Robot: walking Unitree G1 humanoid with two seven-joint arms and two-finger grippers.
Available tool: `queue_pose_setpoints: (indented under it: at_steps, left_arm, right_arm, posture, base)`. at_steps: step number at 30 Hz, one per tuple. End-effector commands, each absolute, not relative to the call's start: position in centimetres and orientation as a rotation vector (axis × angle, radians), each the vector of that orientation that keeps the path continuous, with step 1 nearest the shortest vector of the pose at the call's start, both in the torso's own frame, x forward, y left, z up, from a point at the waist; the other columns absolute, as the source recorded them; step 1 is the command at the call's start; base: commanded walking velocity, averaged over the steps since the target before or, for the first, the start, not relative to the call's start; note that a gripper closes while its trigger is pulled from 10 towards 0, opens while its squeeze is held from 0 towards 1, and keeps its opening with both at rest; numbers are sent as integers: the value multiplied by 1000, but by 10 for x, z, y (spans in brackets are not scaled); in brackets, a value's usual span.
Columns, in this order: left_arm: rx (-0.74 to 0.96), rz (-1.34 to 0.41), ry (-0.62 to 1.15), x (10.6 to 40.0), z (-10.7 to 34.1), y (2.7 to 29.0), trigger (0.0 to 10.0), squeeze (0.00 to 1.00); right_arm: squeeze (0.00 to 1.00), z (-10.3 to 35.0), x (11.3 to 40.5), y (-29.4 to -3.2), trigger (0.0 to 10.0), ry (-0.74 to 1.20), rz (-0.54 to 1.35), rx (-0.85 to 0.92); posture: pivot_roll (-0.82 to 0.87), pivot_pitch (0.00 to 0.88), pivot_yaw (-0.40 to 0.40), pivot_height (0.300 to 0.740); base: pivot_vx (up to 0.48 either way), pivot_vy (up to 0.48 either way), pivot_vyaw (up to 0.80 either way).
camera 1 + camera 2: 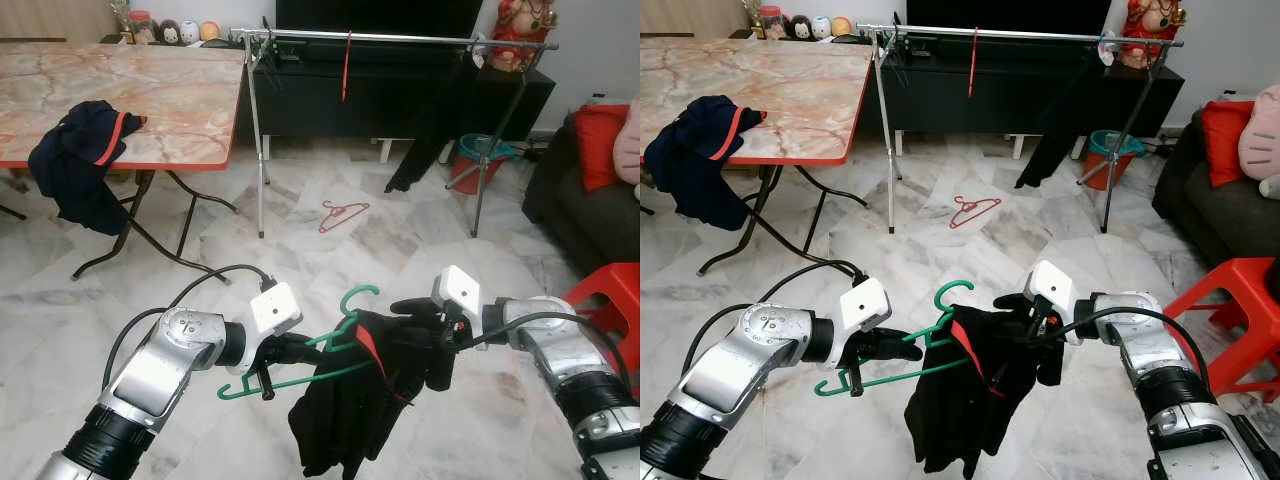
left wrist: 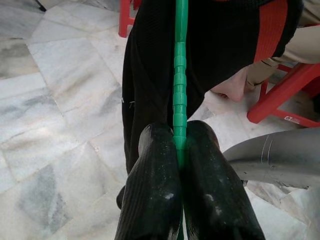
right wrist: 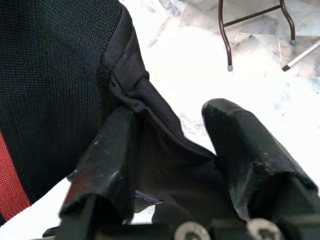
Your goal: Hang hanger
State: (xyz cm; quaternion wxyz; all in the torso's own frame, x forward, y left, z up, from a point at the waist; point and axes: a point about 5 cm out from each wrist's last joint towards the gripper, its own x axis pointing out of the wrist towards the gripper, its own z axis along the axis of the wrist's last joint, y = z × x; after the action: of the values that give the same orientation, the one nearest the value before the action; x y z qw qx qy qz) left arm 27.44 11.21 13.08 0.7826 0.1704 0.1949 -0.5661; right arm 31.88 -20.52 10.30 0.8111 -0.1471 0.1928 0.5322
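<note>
A green hanger (image 1: pixel 358 296) hangs low in front of me with a black garment with red trim (image 1: pixel 345 410) draped on its right half. My left gripper (image 1: pixel 290 350) is shut on the hanger's bar (image 2: pixel 180 75) at its left side. My right gripper (image 1: pixel 415 315) is at the garment's right shoulder. Its fingers (image 3: pixel 240 145) stand apart, with the black cloth (image 3: pixel 50 75) lying between them. The clothes rail (image 1: pixel 400 38) stands across the room, a red hanger (image 1: pixel 346 65) hooked on it.
Another red hanger (image 1: pixel 343 214) lies on the marble floor below the rail. A folding table (image 1: pixel 150 100) at the left carries a dark garment (image 1: pixel 85 160) over its edge. A red stool (image 1: pixel 615 300) and a sofa (image 1: pixel 590 190) are at the right, and a red bin with a teal liner (image 1: pixel 480 155) stands by the rail's leg.
</note>
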Motion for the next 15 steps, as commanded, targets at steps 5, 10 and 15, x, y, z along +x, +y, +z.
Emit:
queue_pose_setpoints:
  at_steps: [5,10,15]
  left_arm:
    - [375,-1267,347,276,145,103,10000,0]
    - [369,-1278,334,276,148,102,10000,0]
    - [371,-1286,322,277,149,102,10000,0]
  right_arm:
    - [0,105,320,-202,0,404,1160,-284]
    - [0,103,318,-199,0,407,1176,-269]
    - [0,102,318,-198,0,410,1187,-265]
  posture:
    - [-122,0,-82,740]
    - [-119,0,-79,740]
    - [-119,0,-80,740]
  base:
    - [0,0,0]
    - [0,0,0]
    - [0,0,0]
